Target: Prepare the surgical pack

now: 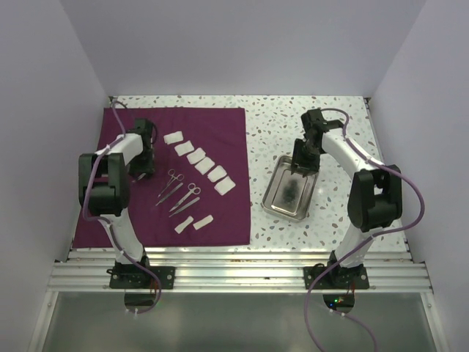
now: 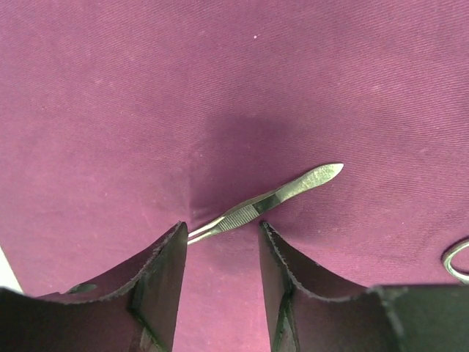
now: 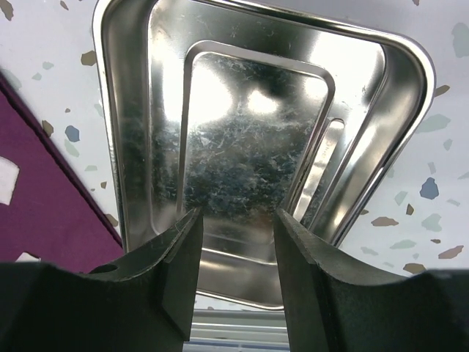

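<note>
The maroon cloth (image 1: pixel 212 125) lies flat on the left of the table. On it are a diagonal row of white gauze pads (image 1: pixel 199 157), two more pads (image 1: pixel 193 222), and scissors and forceps (image 1: pixel 176 192). My left gripper (image 2: pixel 223 229) is open just above the cloth. A pair of tweezers (image 2: pixel 271 202) lies flat on the cloth right at its fingertips, and the slim end is between them. The steel tray (image 1: pixel 277 203) with a slim metal instrument in it sits on the bare table to the right. My right gripper (image 3: pixel 238 216) hangs open over the tray (image 3: pixel 132 110) near its far end.
In the top view my left gripper (image 1: pixel 143 170) is at the cloth's left part and my right gripper (image 1: pixel 299 167) is at the tray's far rim. A scissors ring (image 2: pixel 456 260) shows at the left wrist view's right edge. Walls enclose the speckled table (image 1: pixel 330 117).
</note>
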Motion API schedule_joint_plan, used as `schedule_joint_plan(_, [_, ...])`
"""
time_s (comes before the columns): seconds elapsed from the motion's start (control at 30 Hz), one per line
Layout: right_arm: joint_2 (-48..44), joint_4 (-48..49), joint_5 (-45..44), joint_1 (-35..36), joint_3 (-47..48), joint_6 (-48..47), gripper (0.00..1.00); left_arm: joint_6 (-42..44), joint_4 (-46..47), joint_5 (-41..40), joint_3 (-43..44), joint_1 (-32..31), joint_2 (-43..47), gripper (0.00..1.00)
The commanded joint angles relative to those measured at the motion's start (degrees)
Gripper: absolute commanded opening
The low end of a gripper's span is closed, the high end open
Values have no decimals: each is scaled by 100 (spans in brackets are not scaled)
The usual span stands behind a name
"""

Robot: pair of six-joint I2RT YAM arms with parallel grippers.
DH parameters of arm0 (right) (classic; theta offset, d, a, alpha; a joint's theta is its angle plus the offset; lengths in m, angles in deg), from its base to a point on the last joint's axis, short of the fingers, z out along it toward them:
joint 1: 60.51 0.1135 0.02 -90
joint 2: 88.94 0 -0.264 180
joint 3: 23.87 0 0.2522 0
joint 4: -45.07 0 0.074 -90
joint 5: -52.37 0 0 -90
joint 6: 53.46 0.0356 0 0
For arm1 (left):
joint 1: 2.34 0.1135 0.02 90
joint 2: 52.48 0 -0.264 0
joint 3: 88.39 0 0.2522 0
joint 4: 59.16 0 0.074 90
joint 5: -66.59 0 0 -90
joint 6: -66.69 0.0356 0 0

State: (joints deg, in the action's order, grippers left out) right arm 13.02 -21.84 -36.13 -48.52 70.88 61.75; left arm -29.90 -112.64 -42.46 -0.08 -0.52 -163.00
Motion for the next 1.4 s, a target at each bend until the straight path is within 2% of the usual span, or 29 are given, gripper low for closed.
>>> schedule_joint_plan(0.0, [-264,15,184,14,-4,-104,47,131,202,279,157,134,-110,46])
schedule_joint_plan(0.17, [-299,41,211,40,-4,-130,47,149,193,437,227,195,-224,39])
schedule_joint_plan(0.3, [-299,32,211,40,-4,-139,47,132,149,507,289,204,-260,28])
schedule_joint_plan(0.53, [-343,15,290,102,57,-122,47,-70,-97,657,324,213,56,17])
schedule_joint_plan(0.67, [-369,-3,474,207,180,-122,47,-281,-290,963,306,204,381,1])
schedule_joint_plan(0.7, [-360,32,761,277,206,-157,47,-325,-360,1069,280,196,478,0])
schedule_joint_plan(0.87, [-158,706,2415,690,303,-96,47,-685,-387,2255,-245,-6,1435,0])
schedule_joint_plan(0.93, [-97,1085,2940,997,172,316,47,-826,-326,2867,-475,-147,1873,0])
schedule_joint_plan(1.03, [-123,2253,3530,1332,-152,1247,47,-1360,-28,3834,-949,-489,2454,0])
schedule_joint_plan(1.07, [-132,2926,3629,1489,-249,1519,48,-1510,121,4030,-1159,-673,2569,0])
schedule_joint_plan(1.17, [-149,3738,3656,1692,-330,2233,47,-2089,386,4619,-1468,-1060,2939,0])
schedule_joint_plan(1.23, [-132,3838,3586,1833,-190,2348,46,-2346,737,5066,-1609,-1386,3106,0])
schedule_joint_plan(1.37, [61,3347,3296,1912,39,2322,45,-2707,949,5113,-1593,-1904,3230,0])
